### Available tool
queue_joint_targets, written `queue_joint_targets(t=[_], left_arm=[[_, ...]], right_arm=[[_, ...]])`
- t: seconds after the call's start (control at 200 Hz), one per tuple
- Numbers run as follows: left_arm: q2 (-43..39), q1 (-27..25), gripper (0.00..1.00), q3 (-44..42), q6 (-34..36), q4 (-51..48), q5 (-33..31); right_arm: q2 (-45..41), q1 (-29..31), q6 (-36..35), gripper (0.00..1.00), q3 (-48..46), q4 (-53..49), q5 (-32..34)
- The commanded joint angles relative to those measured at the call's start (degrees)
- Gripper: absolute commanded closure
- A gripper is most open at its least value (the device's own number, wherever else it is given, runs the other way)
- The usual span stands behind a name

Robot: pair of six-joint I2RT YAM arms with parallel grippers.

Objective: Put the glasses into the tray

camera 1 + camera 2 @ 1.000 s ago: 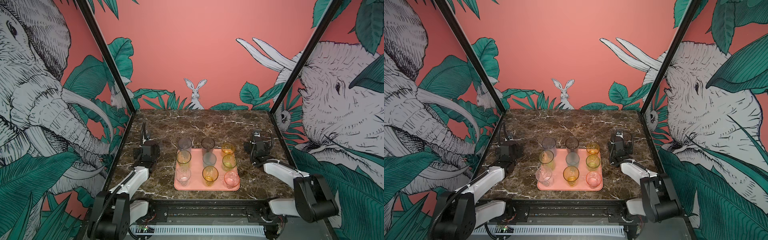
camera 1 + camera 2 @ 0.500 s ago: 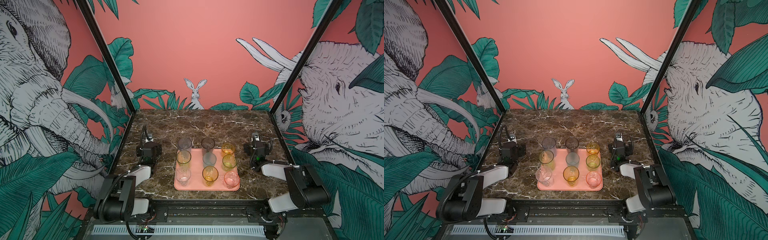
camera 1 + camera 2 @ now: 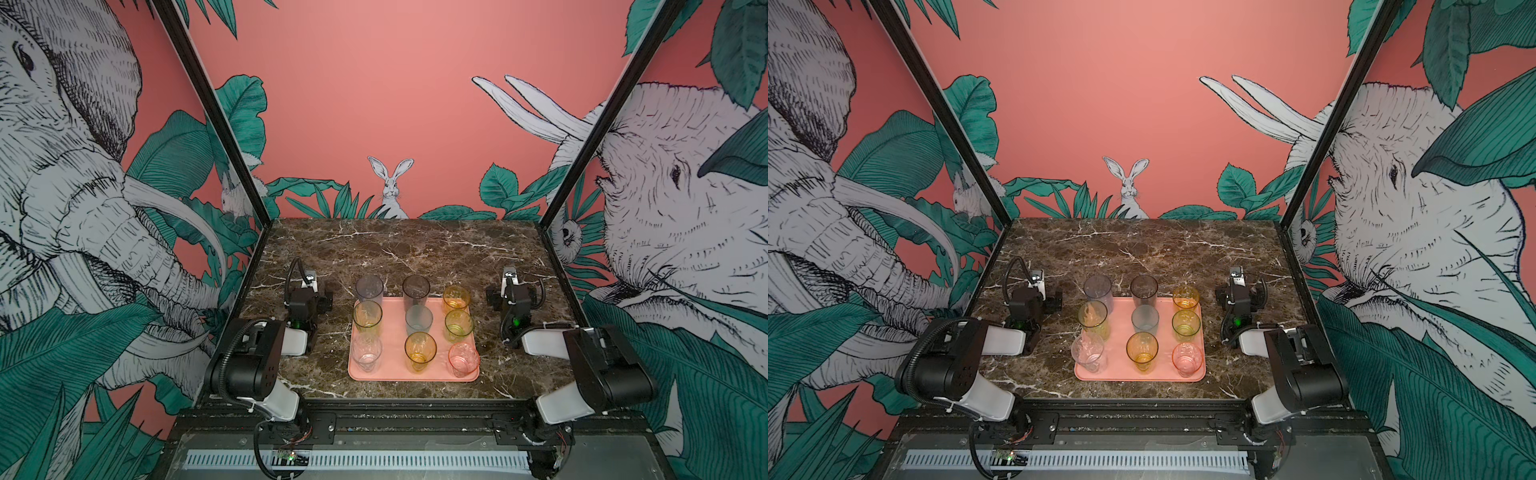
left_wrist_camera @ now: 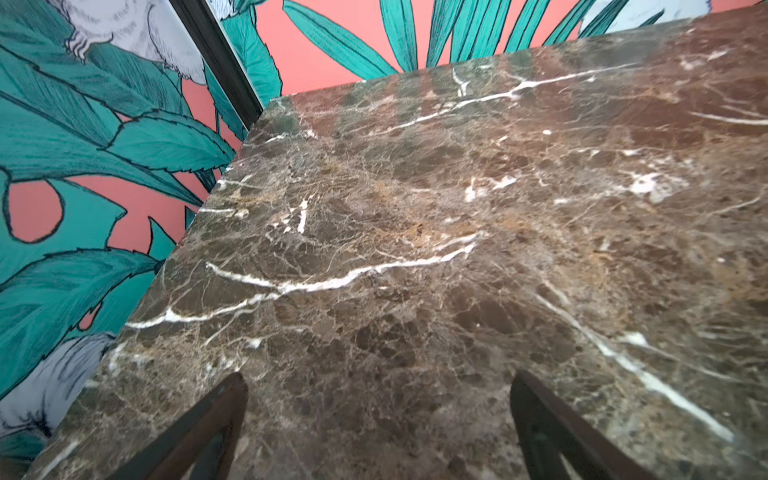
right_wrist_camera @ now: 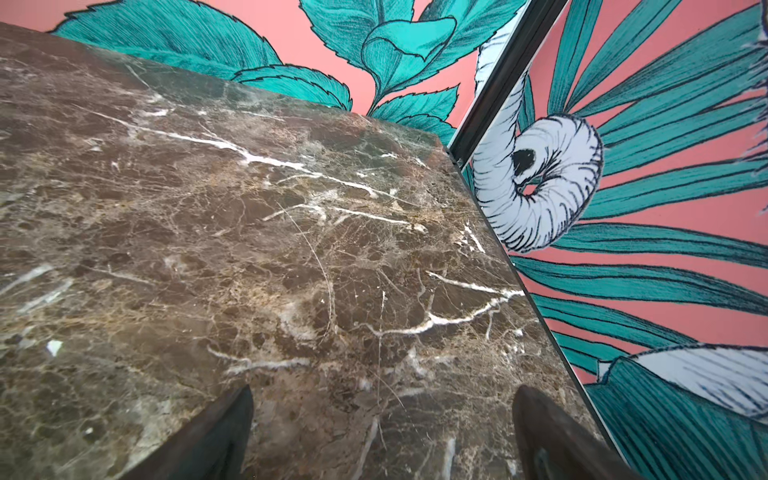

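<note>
Up front on the worktop, both top views show nine glasses standing on the pink tray. Wrist views show brown stone and painted walls past the left tool and right tool, both wide and holding nothing. Both arms sit folded low, one on each side of the tray.

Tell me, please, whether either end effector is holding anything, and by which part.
Nothing is held: the left end effector and right end effector are open and empty.

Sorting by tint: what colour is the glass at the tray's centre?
Frosted blue-grey; the glass shows best in a top view.
</note>
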Motion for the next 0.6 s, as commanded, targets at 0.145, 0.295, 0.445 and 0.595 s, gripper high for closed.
queue_joint_targets(t=[0.145, 0.295, 0.445, 0.595], left_arm=[[-0.2, 0.4, 0.00, 1.6, -0.3, 1.0, -1.4], [-0.3, 0.5, 0.00, 1.6, -0.3, 1.1, -1.4], [-0.2, 0.4, 0.00, 1.6, -0.3, 1.0, -1.4], [-0.2, 0.4, 0.00, 1.6, -0.2, 0.9, -1.4]], right_arm=[[-0.2, -3.3, 0.8, 0.01, -2.9, 7.0, -9.5], [2.5, -4.5, 1.3, 0.01, -4.5, 11.7, -12.2], [2.5, -4.5, 1.8, 0.01, -4.3, 11.5, -11.0], [2.7, -4.6, 1.8, 0.01, -4.4, 12.4, -10.8]])
